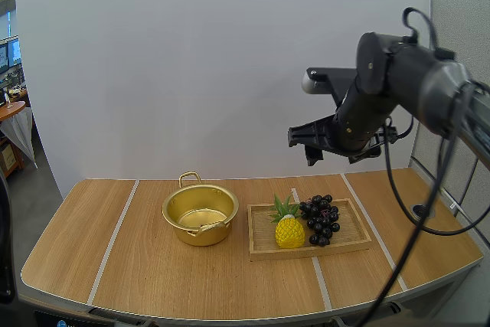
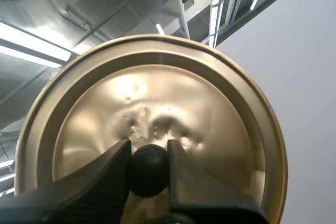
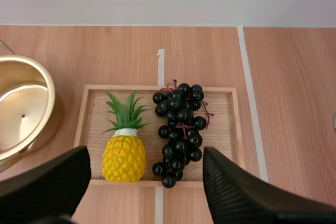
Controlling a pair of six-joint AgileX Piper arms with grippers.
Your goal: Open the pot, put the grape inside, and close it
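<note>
The golden pot (image 1: 200, 216) stands open on the table, left of the wooden tray (image 1: 264, 246). On the tray lies the bunch of dark grapes (image 1: 320, 218). My right gripper (image 1: 306, 147) hangs high above the tray, open. From its wrist view, the open right gripper (image 3: 146, 153) looks straight down on the grapes (image 3: 179, 127), the tray (image 3: 220, 129) and the pot (image 3: 21, 114). My left gripper (image 2: 149, 153) is shut on the black knob (image 2: 149, 170) of the golden lid (image 2: 157, 98), held up in the air.
A yellow toy pineapple (image 1: 289, 227) lies on the tray left of the grapes, also the pineapple (image 3: 124, 148) in the right wrist view. White tape lines (image 1: 115, 239) run across the wooden tabletop. Bare table lies left of the pot and right of the tray.
</note>
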